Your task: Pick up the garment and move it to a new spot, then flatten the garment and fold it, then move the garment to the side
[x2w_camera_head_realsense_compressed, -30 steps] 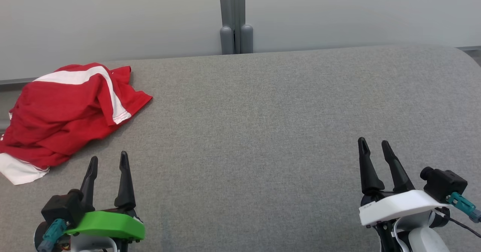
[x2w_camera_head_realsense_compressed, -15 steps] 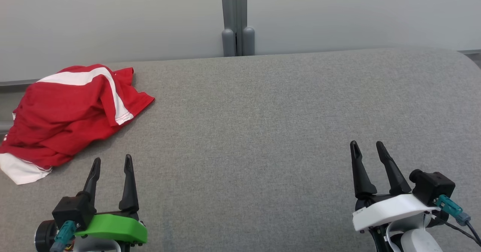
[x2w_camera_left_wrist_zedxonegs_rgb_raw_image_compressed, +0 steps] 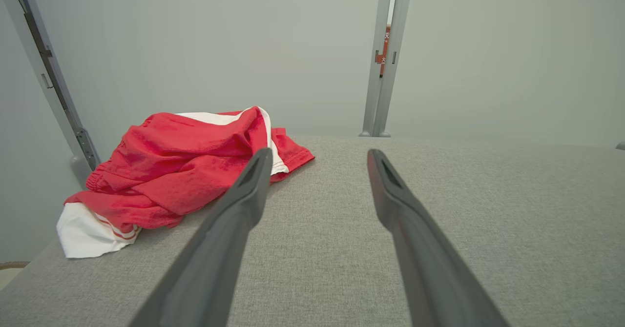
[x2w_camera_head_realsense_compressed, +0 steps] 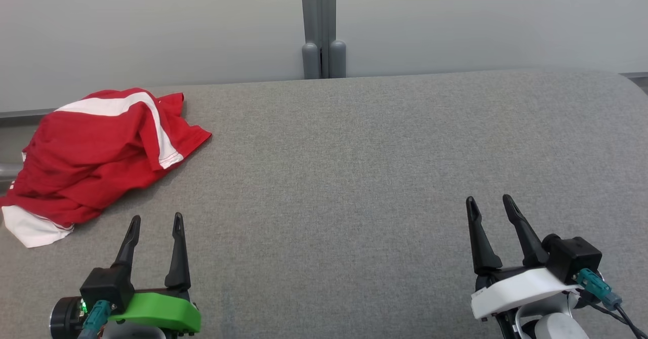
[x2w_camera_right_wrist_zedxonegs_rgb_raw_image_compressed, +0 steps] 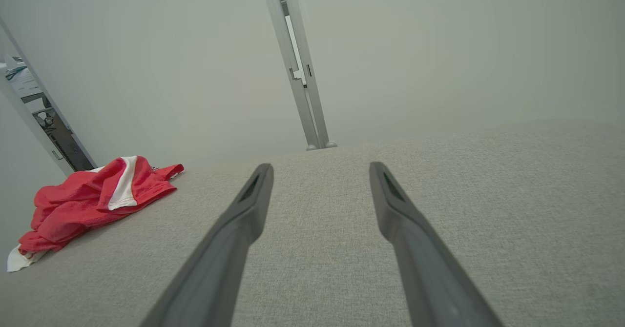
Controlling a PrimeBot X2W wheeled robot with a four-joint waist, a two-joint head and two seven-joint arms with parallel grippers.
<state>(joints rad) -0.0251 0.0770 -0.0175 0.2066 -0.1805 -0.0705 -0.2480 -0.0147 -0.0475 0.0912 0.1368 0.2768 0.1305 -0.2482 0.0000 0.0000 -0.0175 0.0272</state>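
- The head view is looking forward and down from above the near edge of the grey padded surface (x2w_camera_head_realsense_compressed: 334, 177), taking in the pale wall (x2w_camera_head_realsense_compressed: 152, 25) and grey post (x2w_camera_head_realsense_compressed: 324, 25) at the far side.
- The left wrist view is sitting low and close over the surface, facing the far side along the left gripper (x2w_camera_left_wrist_zedxonegs_rgb_raw_image_compressed: 320, 152), with the garment (x2w_camera_left_wrist_zedxonegs_rgb_raw_image_compressed: 185, 171) near on the left.
- The right wrist view is facing the same way along the right gripper (x2w_camera_right_wrist_zedxonegs_rgb_raw_image_compressed: 320, 166), showing the garment smaller, well off to the left.
- All three views are sharing the garment, post and surface.
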